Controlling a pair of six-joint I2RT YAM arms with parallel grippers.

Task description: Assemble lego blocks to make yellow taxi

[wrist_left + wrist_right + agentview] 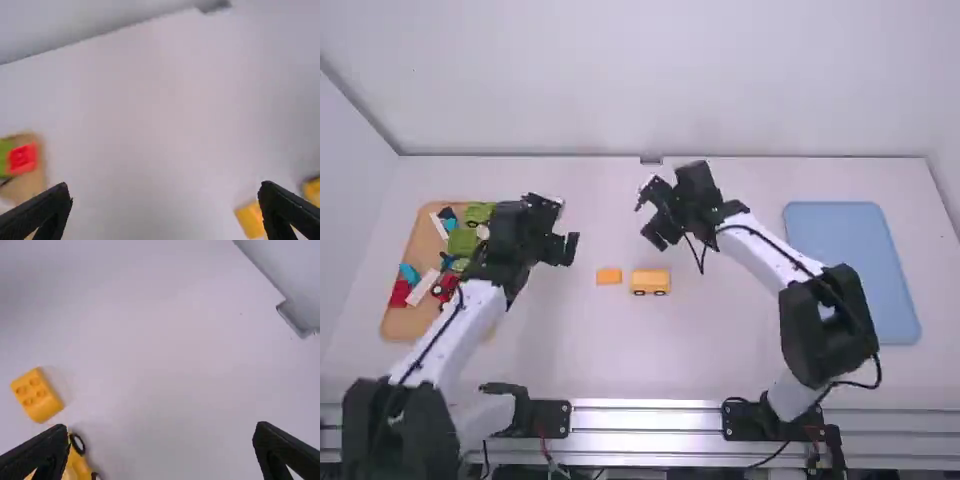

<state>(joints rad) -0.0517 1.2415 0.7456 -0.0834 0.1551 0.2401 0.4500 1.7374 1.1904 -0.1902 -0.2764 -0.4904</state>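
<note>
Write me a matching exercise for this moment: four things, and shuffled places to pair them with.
Things
1. Blue tray
2. Small studded block
3. Brown tray
4. Wheeled yellow block

Places, high view
A. Under green pieces and red pieces
B. Between the small block and the blue tray
C. Right part of the table
D. Just left of the wheeled block

Pairs: 1-C, 2-D, 3-A, 4-B
</note>
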